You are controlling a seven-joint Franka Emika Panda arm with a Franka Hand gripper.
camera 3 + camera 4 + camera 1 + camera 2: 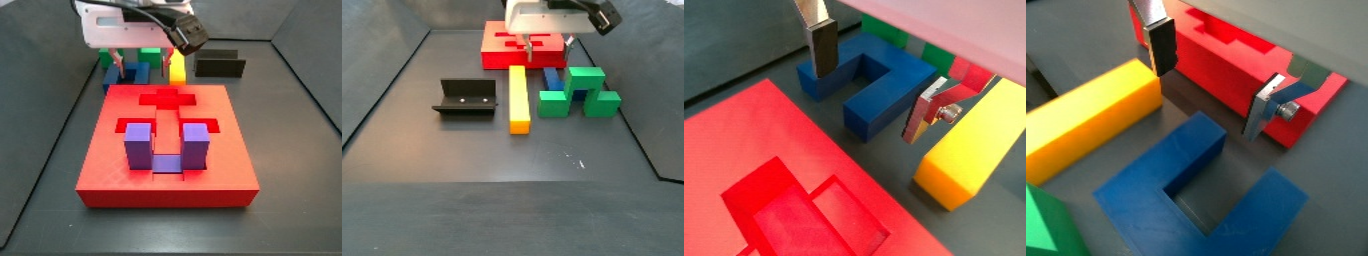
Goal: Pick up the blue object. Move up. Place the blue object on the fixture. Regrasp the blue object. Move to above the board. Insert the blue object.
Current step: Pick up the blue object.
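We see the blue object (871, 88), a matte U-shaped block, lying on the dark floor between the red board (778, 180) and yellow bar (971, 150). The tool (874, 82) hovers over it, plates spread wide, holding nothing.

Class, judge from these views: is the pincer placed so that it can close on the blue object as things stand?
Not yet. The pincer hangs open just above the blue object, nothing between. The yellow bar and red board lie close on either side, leaving tight room.
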